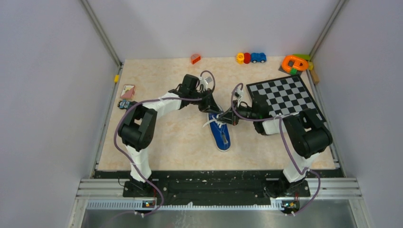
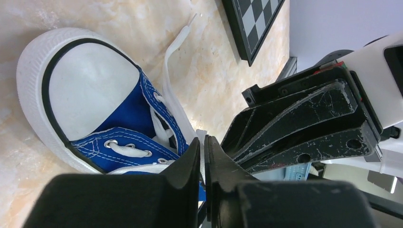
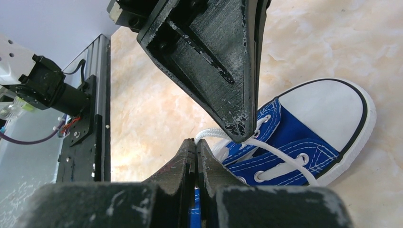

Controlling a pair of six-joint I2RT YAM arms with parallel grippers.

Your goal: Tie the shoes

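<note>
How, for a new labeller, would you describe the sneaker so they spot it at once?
On the beige table, look just left of the checkerboard. The sneaker lies there: blue like the far toy car, but with white laces and toe cap.

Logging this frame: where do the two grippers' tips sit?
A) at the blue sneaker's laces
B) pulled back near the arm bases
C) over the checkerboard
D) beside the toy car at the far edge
A: the left gripper and the right gripper meet tip to tip over the sneaker, right at its white laces.
</note>
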